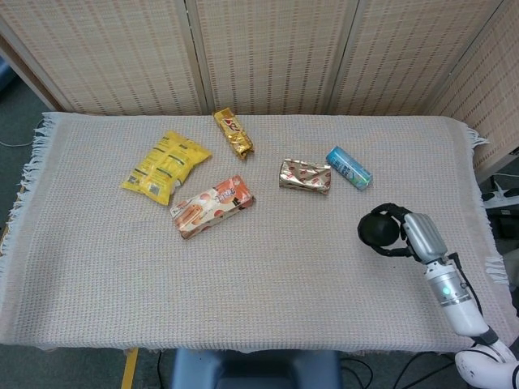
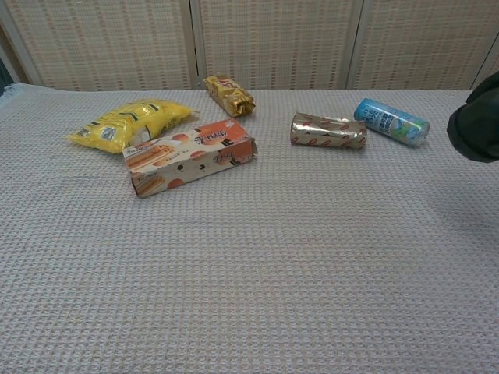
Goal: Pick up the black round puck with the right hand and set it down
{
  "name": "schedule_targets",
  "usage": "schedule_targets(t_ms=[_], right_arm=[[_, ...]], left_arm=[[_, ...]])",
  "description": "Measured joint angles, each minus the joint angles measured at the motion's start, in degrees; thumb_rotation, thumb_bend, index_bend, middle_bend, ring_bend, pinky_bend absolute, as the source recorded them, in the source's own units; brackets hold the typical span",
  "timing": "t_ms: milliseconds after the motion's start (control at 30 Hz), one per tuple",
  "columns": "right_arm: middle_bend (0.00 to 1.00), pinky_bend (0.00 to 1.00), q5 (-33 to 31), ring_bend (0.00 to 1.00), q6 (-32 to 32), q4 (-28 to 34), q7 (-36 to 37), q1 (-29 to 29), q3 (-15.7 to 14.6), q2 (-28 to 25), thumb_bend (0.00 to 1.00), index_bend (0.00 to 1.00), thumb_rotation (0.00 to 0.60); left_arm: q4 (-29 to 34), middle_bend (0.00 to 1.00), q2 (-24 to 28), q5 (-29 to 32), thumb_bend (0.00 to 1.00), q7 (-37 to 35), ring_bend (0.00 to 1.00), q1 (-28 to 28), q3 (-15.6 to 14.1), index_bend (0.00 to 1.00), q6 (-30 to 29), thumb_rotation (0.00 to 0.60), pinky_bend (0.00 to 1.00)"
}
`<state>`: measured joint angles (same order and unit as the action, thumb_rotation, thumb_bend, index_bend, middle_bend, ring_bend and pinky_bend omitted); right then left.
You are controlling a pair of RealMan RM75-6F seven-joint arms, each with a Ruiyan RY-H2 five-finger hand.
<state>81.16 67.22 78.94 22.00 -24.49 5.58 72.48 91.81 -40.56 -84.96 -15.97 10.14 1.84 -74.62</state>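
Head view: my right hand (image 1: 412,235) grips the black round puck (image 1: 378,229) near the table's (image 1: 284,284) right edge, below the blue can (image 1: 349,168)

Lab-like test setup: cloth-covered table (image 1: 268,308), woven screens (image 1: 268,53).

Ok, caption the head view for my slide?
Right robot hand holds the black puck over the cloth's right side, snacks beyond.

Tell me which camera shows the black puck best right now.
The head view: the black round puck shows whole, held in the right hand above the cloth. The chest view catches only a dark shape cut off at its right edge.
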Motion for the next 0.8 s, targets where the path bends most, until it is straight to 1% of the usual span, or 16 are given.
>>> schedule_targets(t_ms=[100, 133, 200, 267, 300, 433, 600, 667, 733, 800], right_arm=[[0.61, 0.7, -4.5, 0.68, -4.7, 0.9, -13.3, -0.7, 0.1, 0.0, 0.24, 0.73, 0.6], [0.61, 0.7, -5.8, 0.68, -6.1, 1.0, -16.7, -1.0, 0.2, 0.1, 0.24, 0.73, 0.6], [0.61, 0.7, -8.4, 0.67, -9.2, 1.0, -22.8, -1.7, 0.4, 0.5, 0.24, 0.72, 0.6], [0.61, 0.7, -10.3, 0.67, -11.9, 0.7, -25.8, -2.4, 0.5, 1.0, 0.24, 0.72, 0.6], [0.61, 0.7, -11.8, 0.67, -14.2, 0.3, -26.7, -3.0, 0.7, 1.5, 0.24, 0.72, 0.6], [0.61, 0.68, -14.8, 0.65, -19.3, -1.6, -25.6, -4.8, 1.0, 2.7, 0.24, 0.71, 0.6], [0.6, 0.65, -15.6, 0.59, -21.1, -4.7, -24.3, -6.0, 1.2, 4.6, 0.24, 0.69, 0.6], [0.56, 0.62, -15.4, 0.54, -21.3, -5.3, -24.0, -6.2, 1.2, 4.9, 0.24, 0.69, 0.6], [0.5, 0.59, -15.4, 0.47, -21.7, -5.6, -23.9, -6.3, 1.1, 5.0, 0.24, 0.69, 0.6], [0.42, 0.55, -15.6, 0.38, -22.1, -5.7, -23.9, -6.4, 0.9, 4.9, 0.24, 0.68, 0.6]], left_arm=[[0.1, 0.0, 0.1, 0.0, 0.44, 0.0, 0.0, 0.1, -0.1, 0.17, 0.4, 0.6, 0.18], [0.1, 0.0, 0.2, 0.0, 0.44, -0.1, 0.0, 0.2, -0.1, 0.17, 0.5, 0.6, 0.18], [0.2, 0.0, 0.3, -0.1, 0.44, -0.1, 0.0, 0.2, -0.1, 0.17, 0.6, 0.6, 0.18], [0.2, 0.0, 0.3, 0.0, 0.44, -0.1, 0.0, 0.2, -0.1, 0.17, 0.6, 0.6, 0.18], [0.2, 0.0, 0.3, 0.0, 0.44, -0.1, 0.0, 0.2, -0.1, 0.17, 0.6, 0.6, 0.18], [0.3, 0.0, 0.3, 0.2, 0.44, 0.0, 0.0, 0.3, -0.1, 0.17, 0.8, 0.6, 0.18], [0.3, 0.0, 0.4, 0.3, 0.44, 0.1, 0.0, 0.3, -0.1, 0.17, 1.0, 0.6, 0.18], [0.3, 0.0, 0.4, 0.3, 0.44, 0.0, 0.0, 0.3, -0.1, 0.17, 0.9, 0.6, 0.18], [0.3, 0.0, 0.4, 0.3, 0.44, -0.1, 0.0, 0.3, -0.1, 0.17, 0.9, 0.6, 0.18], [0.3, 0.0, 0.4, 0.3, 0.44, -0.1, 0.0, 0.3, -0.1, 0.17, 1.0, 0.6, 0.18]])
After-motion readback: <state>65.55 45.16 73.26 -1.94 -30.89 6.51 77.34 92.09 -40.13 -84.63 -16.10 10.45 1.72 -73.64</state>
